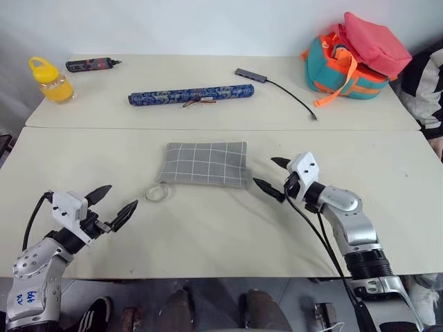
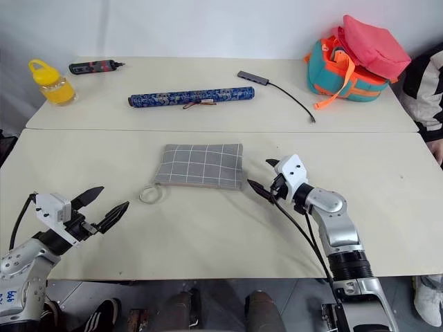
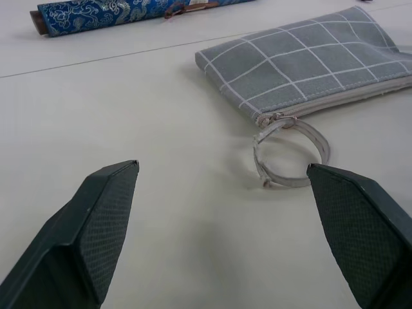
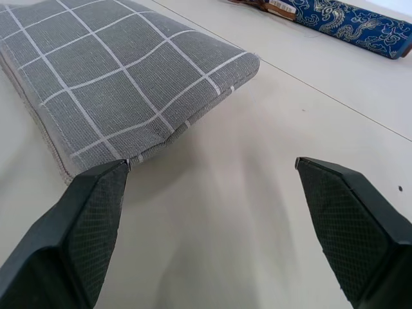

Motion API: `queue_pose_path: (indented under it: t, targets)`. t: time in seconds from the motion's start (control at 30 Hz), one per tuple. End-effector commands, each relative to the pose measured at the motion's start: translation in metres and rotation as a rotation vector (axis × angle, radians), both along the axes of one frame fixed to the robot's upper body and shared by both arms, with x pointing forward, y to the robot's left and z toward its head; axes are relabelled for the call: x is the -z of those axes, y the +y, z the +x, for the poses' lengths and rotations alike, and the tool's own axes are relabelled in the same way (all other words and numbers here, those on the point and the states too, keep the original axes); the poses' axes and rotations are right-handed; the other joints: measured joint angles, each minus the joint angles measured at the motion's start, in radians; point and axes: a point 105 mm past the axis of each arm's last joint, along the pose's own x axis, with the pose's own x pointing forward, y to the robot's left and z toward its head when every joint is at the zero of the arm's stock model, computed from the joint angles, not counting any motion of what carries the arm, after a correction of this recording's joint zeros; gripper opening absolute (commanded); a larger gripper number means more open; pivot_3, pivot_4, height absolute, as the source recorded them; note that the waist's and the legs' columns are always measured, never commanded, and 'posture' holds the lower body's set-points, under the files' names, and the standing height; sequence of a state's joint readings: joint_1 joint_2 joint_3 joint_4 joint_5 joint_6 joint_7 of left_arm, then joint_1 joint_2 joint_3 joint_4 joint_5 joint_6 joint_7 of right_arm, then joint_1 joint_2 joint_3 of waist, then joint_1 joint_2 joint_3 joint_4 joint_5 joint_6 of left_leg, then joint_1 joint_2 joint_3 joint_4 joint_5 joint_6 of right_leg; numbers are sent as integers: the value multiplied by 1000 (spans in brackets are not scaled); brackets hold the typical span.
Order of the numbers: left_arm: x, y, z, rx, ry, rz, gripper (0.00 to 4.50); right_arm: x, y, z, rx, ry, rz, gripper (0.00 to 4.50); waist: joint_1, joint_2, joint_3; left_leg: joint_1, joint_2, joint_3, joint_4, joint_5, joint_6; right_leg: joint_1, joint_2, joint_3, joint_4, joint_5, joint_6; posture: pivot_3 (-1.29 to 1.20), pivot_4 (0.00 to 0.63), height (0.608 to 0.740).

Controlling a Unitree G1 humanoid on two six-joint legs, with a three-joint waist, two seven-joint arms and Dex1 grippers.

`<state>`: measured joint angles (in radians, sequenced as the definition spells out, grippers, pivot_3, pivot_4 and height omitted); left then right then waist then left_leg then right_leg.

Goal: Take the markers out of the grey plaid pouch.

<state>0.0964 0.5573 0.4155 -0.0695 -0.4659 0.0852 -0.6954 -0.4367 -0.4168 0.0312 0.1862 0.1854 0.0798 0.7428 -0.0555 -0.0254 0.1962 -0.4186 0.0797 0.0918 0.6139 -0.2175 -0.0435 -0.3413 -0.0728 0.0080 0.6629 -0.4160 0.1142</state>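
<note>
I saw the grey plaid pouch (image 1: 205, 164) lying zipped on the table (image 1: 208, 235), no markers out. Both my left gripper (image 1: 109, 205) and right gripper (image 1: 272, 175) gaped wide, empty, nothing started.

The grey plaid pouch (image 1: 205, 163) is coarse woven cloth, matt, with a flat fabric loop (image 3: 288, 153). The table (image 1: 208, 235) looks smooth and matt. Each gripper's fingers (image 3: 96, 225) are black plastic with a fine diamond-textured face. The long roll (image 1: 191, 95) has a slightly sheeny patterned cloth
</note>
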Motion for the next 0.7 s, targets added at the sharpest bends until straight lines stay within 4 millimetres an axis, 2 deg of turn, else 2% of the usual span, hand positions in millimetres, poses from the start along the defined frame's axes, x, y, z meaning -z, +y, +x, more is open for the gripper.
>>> queue_pose_path:
  t: [0.03, 0.2, 0.3, 0.4, 0.5, 0.63, 0.7]
  targets:
    - [-12, 4, -3, -8, -35, 39, 4438, -8, -2, 0, 8, -32, 12, 4307, 0, 0, 0, 0, 0, 0, 0, 0, 0, 0, 0, 0, 0, 0, 0, 0, 150, 740]
    - [-15, 7, 1, -41, -51, 66, 4438, -9, 1, 1, 2, -33, 14, 4307, 0, 0, 0, 0, 0, 0, 0, 0, 0, 0, 0, 0, 0, 0, 0, 0, 150, 740]
    - [-16, 4, 2, -9, -59, 58, 4438, -12, 11, 2, -13, -40, 35, 4307, -1, 0, 0, 0, 0, 0, 0, 0, 0, 0, 0, 0, 0, 0, 0, 0, 150, 740]
    - [-18, 5, 7, -6, -79, 86, 4438, -18, 29, 5, -35, -44, 93, 4307, -2, 0, 0, 0, 1, 0, 0, 0, 0, -1, 1, 0, 1, 0, 0, 0, 150, 740]
    - [-21, 9, 13, -18, -109, 128, 4500, -25, 52, 11, -56, -61, 128, 3719, -3, 0, 0, 0, 1, 1, 1, 0, -1, -1, 1, 0, 2, 0, 0, 0, 150, 740]
    - [-27, 15, 23, -44, -154, 189, 4500, -31, 72, 23, -47, -92, 128, 2344, -3, 0, 0, 0, 1, 0, 1, 1, -1, -2, 1, 0, 4, 0, 0, 0, 150, 740]
    - [-29, 15, 28, -39, -181, 245, 4500, -29, 74, 32, -7, -102, 111, 1712, -3, -1, 0, 0, 1, 1, 1, 1, -1, -3, 1, 0, 5, 0, 0, 0, 150, 740]
